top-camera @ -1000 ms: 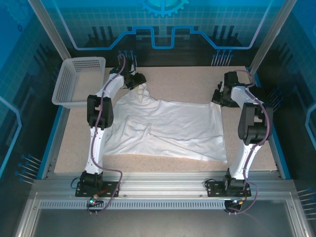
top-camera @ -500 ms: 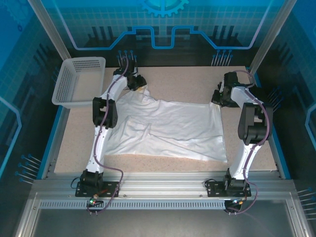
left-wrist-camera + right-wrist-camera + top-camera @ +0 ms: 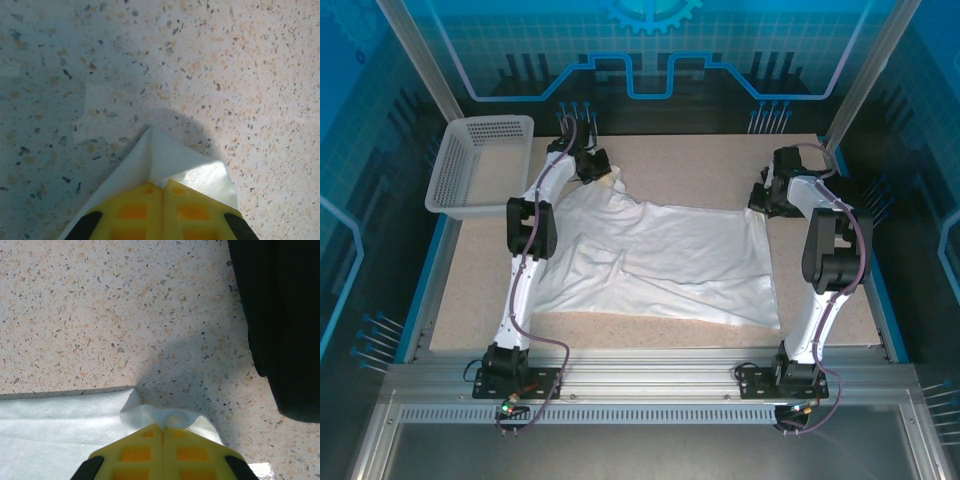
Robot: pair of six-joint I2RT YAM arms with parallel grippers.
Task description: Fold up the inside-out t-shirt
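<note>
The white t-shirt [image 3: 670, 262] lies spread and wrinkled across the middle of the speckled table. My left gripper [image 3: 604, 172] is at its far left corner, shut on a peak of the white cloth [image 3: 165, 162], which pokes out past the yellow fingertips [image 3: 132, 210]. My right gripper [image 3: 766, 199] is at the far right corner, shut on a small bunch of the shirt's edge [image 3: 165, 417]; the shirt [image 3: 55, 425] stretches away to the left from its yellow fingertips [image 3: 135, 452].
A white mesh basket [image 3: 480, 165] stands at the far left of the table. A black part [image 3: 280, 325] fills the right side of the right wrist view. Bare speckled tabletop [image 3: 690, 165] lies beyond the shirt.
The left gripper has come down and closed on its shirt corner. The right arm has stayed put.
</note>
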